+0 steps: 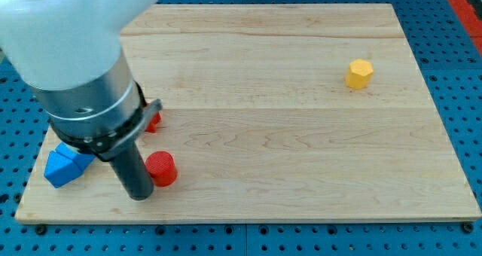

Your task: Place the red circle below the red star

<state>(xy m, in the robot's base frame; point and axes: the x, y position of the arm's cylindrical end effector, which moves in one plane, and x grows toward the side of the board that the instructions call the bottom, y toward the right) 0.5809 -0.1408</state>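
The arm ended in a plain dark rod with no gripper, so there was nothing to open, close or grasp; it could only push. The rod's tip (140, 196) rested on the wooden board (301, 135) near its bottom-left corner. The red circle (161, 169) sat just to the tip's right, touching the rod or very nearly so. The red star (153, 121) lay up and slightly right of the tip, mostly hidden behind the arm's collar, so its shape could not be confirmed. A blue block (64, 164) lay to the tip's left, partly covered by the arm. A yellow block (360, 74), roughly hexagonal, stood far off to the tip's upper right.

The circle already lay below the star and close to it, so the task looked nearly or wholly done; at most a small nudge to line it up remained.
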